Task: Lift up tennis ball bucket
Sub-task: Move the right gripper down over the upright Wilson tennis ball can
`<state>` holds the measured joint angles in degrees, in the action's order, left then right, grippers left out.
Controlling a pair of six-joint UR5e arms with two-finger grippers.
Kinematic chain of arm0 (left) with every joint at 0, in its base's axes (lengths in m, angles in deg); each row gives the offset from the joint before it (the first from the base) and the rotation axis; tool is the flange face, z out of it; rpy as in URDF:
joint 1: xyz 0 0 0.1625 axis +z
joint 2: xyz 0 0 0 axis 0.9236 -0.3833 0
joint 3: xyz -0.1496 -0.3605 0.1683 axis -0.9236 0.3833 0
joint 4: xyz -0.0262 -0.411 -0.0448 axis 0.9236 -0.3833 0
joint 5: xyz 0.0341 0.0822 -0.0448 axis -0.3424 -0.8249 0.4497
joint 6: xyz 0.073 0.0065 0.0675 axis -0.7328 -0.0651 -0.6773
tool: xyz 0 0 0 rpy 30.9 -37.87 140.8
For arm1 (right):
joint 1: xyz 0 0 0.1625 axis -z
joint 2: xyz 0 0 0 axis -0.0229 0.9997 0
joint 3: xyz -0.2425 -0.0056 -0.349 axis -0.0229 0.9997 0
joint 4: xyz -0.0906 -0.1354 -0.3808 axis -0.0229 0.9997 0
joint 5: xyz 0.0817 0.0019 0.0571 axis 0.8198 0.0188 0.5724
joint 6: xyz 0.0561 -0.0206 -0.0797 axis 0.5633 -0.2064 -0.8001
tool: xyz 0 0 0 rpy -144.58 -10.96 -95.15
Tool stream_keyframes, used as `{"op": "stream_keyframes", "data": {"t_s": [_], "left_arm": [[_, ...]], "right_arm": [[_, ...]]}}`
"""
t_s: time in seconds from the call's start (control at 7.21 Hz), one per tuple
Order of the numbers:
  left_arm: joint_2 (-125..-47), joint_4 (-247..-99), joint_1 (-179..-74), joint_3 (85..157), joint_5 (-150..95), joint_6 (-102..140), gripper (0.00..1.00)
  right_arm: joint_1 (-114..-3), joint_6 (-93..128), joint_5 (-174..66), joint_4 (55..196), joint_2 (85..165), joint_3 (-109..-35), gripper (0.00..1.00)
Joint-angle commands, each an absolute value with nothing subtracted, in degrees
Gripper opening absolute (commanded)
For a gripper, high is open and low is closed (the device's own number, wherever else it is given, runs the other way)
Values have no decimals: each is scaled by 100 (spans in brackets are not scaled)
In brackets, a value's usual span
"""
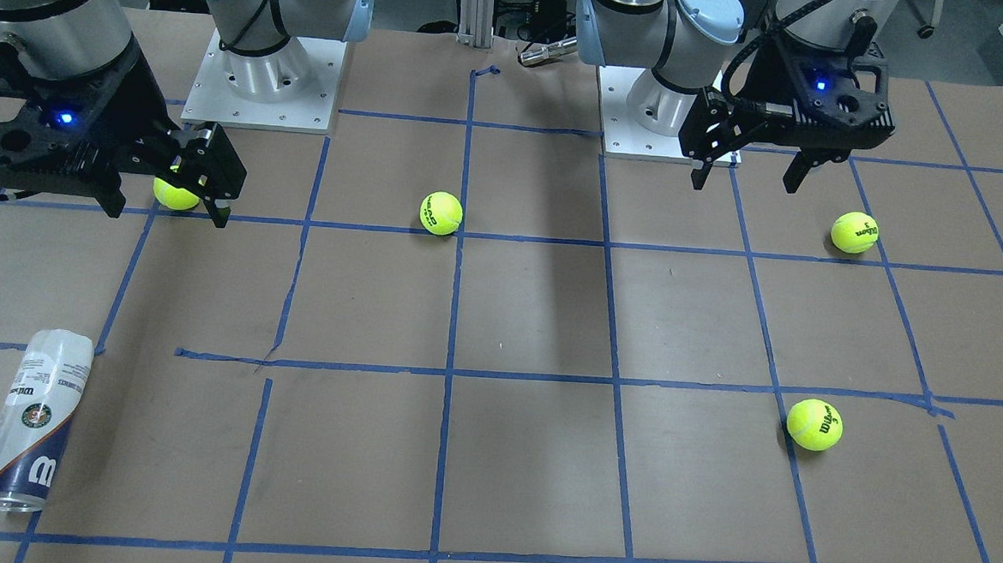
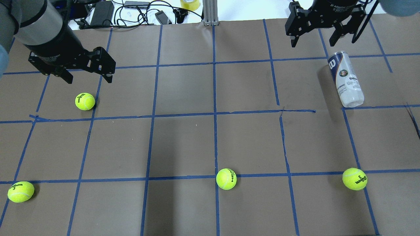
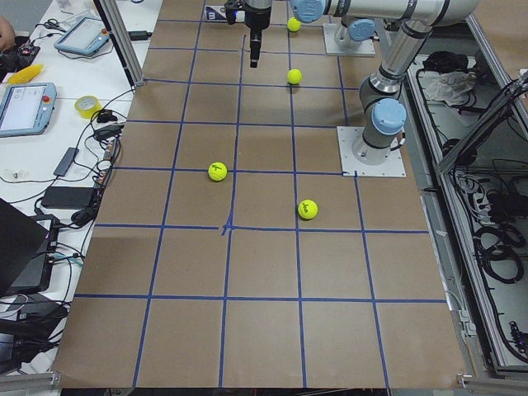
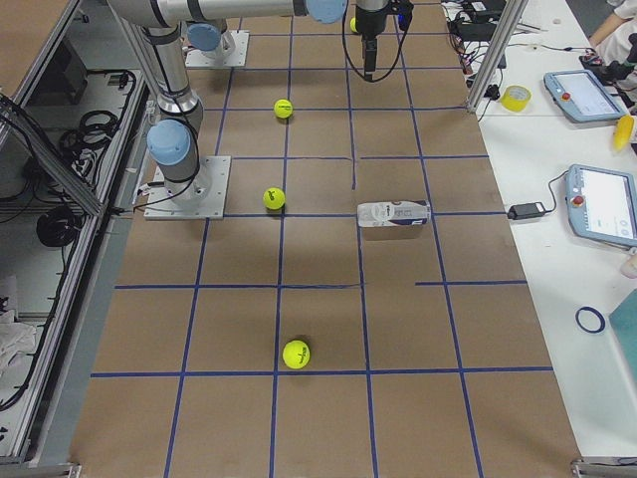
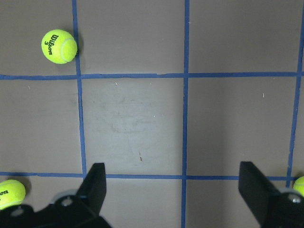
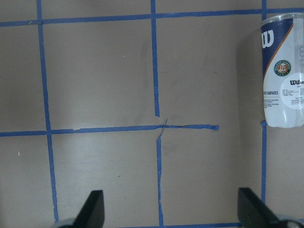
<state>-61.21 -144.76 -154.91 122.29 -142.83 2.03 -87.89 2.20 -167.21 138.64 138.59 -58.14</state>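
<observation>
Brown-papered bench [image 2: 183, 141], gridded with blue tape [image 2: 215, 114], is carrying three tennis balls [image 2: 226, 179] in a loose row nearest the robot. A fourth ball [image 2: 85, 101] is resting further out on the left. Beyond that, on the right, the tennis ball bucket [image 2: 346, 80] is lying on its side, its silver-rimmed end pointing far and slightly left. The left tool [image 2: 89, 78] is hovering spread and empty, nearer than the fourth ball and to its right. The right tool [image 2: 311, 43] is hovering spread and empty too, to the bucket's left.

The approach looks like the step in hand. The right tool should be sliding right and farther out until its jaws are straddling the label's middle across the width, then dropping and closing gently, since the round, thin wall is likely to be rolling or flexing. No ball is lying close to the bucket, so room around it looks open. The paper's far edge, with cables [image 2: 137, 13] beyond, is sitting well past the right tool.
</observation>
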Motion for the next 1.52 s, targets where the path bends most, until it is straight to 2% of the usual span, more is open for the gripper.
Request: {"op": "stream_keyframes", "data": {"t_s": [0.0,0.28,0.42,0.69,1.11,1.39], "left_arm": [[-6062,-14504,-15491,12322,-14344,231,100],[-6052,-14504,-15491,12340,-14406,248,100],[-6044,-14504,-15491,12340,-14519,248,100],[-6044,-14504,-15491,12331,-14520,231,100],[-6035,-14504,-15473,12331,-14529,231,100],[-6035,-14504,-15465,12331,-14617,205,100]], "right_arm": [[-8790,211,-16795,13865,13861,-5795,100],[-8694,210,-16822,13918,13730,-5734,100],[-8571,141,-17065,13918,13442,-5472,100],[-7879,-305,-17059,14127,12302,-4604,100],[-7201,-1417,-17102,15896,11061,-4468,100],[-7120,-1451,-17042,16194,10558,-4572,100]]}}
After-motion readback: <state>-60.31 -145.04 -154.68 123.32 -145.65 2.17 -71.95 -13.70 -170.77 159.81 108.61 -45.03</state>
